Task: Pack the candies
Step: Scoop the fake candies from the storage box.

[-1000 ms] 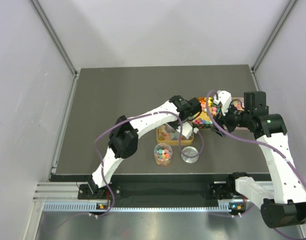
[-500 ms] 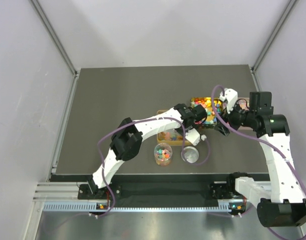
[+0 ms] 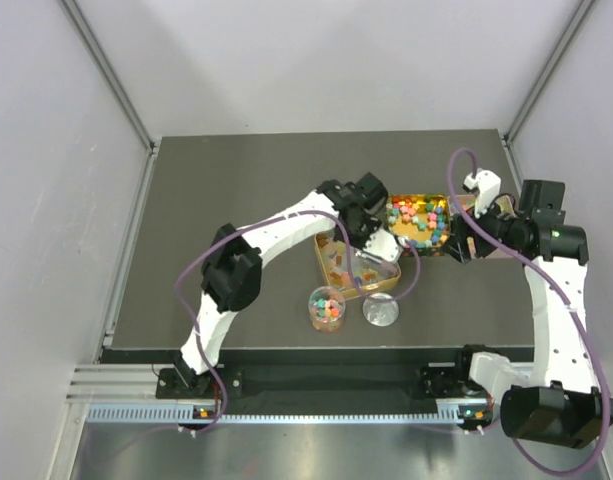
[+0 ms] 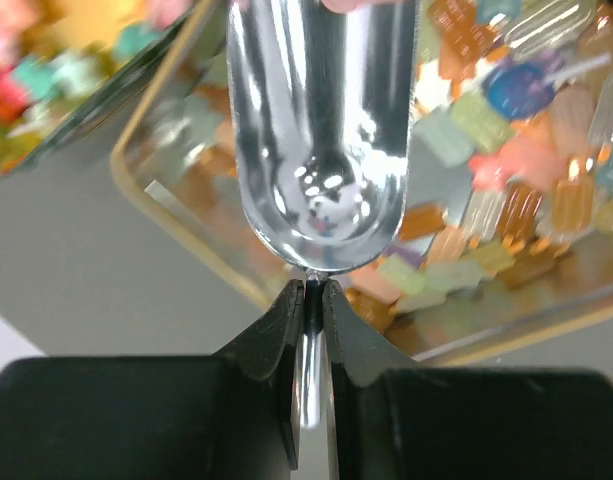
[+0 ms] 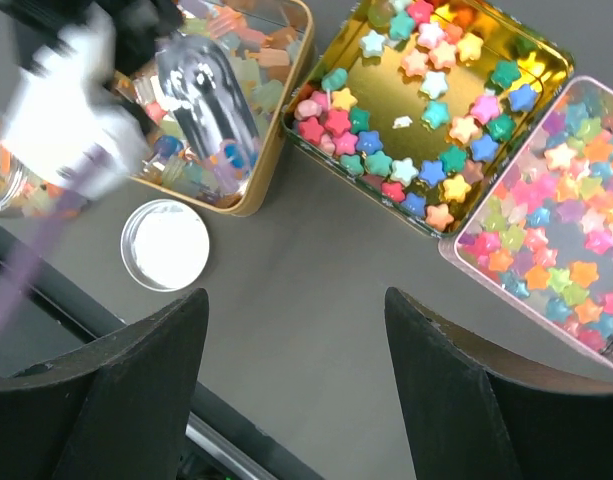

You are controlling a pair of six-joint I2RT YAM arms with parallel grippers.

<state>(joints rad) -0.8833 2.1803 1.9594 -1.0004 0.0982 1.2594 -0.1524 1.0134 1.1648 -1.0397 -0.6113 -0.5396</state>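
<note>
Spanning the dark table (image 3: 236, 200) from its near edge, the left arm (image 3: 286, 225) arcs out and bends back down at the wrist over the trays, while the right arm (image 3: 556, 290) rises at the far right with its wrist turned inward toward them. We read that split as deliberate: one arm works and the other hangs aside, leaving room. Three containers sit close together: a gold-rimmed tray (image 4: 186, 225), a gold tin (image 5: 546, 65) just beside it, and a pink tray (image 5: 448, 245) touching the tin's far side. Nearer the bases stand a clear cup (image 3: 327, 308), which has coloured pieces in it, and a round silver lid (image 5: 166, 245) just beside it, lying flat. The left gripper (image 4: 311, 295) has its fingers pressed onto the thin handle of a metal scoop (image 4: 321, 150), bowl pointing away and angled over the rimmed tray – a pose that suits dipping into it and carrying a load to the cup. The bowl has a few candies near its mouth in the wrist view. The right gripper (image 5: 296, 300) hovers above bare table with fingers spread wide, holding nothing. The candies (image 5: 426, 160) lie in all three containers – bright stars in the tin and pink tray, paler translucent pieces in the rimmed tray beneath the scoop.
</note>
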